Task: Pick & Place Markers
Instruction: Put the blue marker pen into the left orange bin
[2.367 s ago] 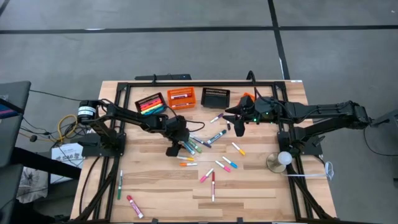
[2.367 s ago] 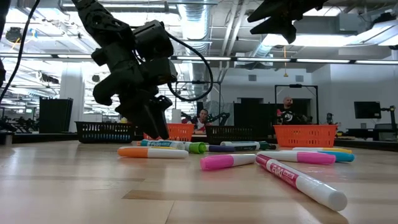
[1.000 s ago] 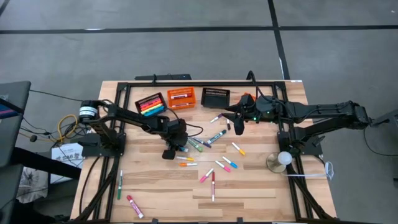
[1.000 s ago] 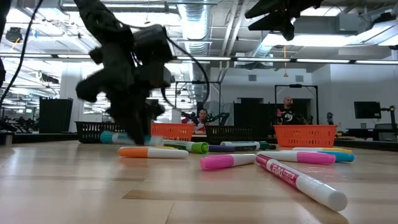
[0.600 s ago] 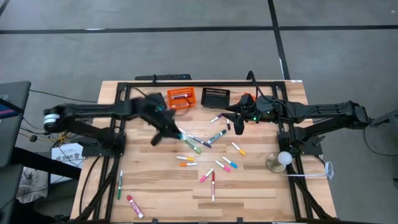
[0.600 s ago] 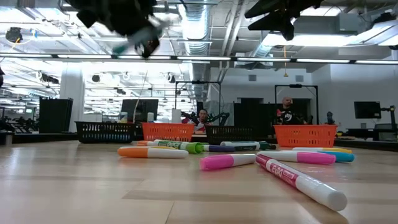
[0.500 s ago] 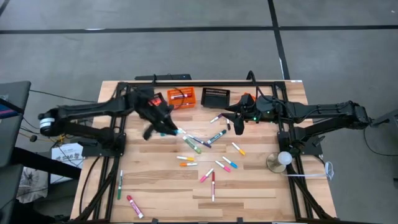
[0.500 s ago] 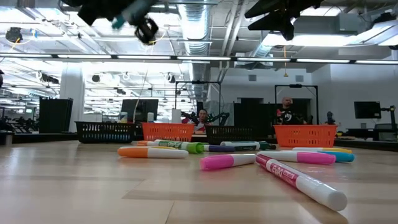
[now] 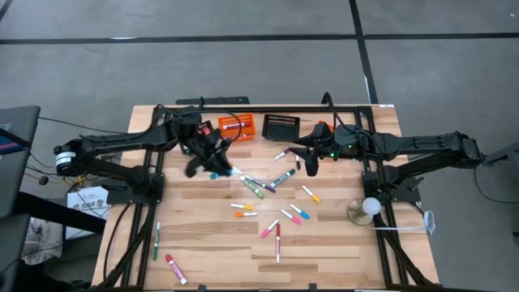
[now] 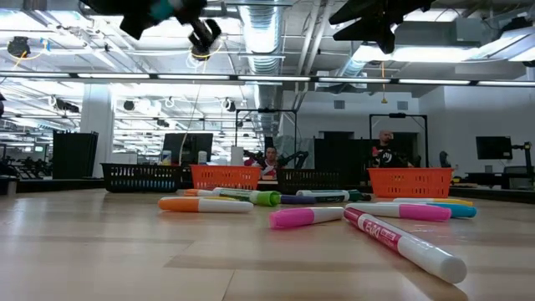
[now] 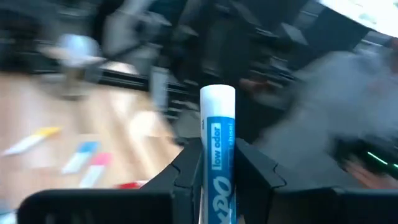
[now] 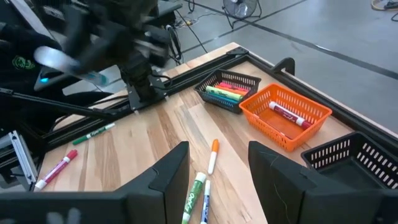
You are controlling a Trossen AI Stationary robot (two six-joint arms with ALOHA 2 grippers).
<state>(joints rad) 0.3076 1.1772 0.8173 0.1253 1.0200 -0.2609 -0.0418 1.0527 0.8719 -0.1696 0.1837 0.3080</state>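
Between the left pincer (image 11: 216, 163) fingers, a white-barrelled felt-tip marker with a blue printed label (image 11: 217, 149) is pinched mid-barrel, standing up past the fingertips; jaws narrow, clamped on it. From overhead that left pincer (image 9: 212, 159) is raised above the worktop's far-left part, next to the baskets. Judgement: marker is light, rigid smooth plastic, round so it rolls and can pivot in a two-finger pinch; best hold is across the barrel middle, as here.

Right pincer (image 12: 212, 168) hangs well apart, part-open with nothing between its fingers, over the far-right part of the pale wooden plank worktop (image 9: 340, 243).

Outward: a small black slotted plastic basket (image 12: 227, 89) holds a row of coloured markers; just beside it an orange slotted plastic basket (image 12: 288, 115) holds one white marker with red print; a second black slotted basket (image 9: 280, 126) looks empty, though that's hard to tell from above. Loose markers (image 9: 268, 207) are scattered mid-worktop, matte caps in pink, green, orange, blue, glossy white barrels. Two more lie near the left front edge.
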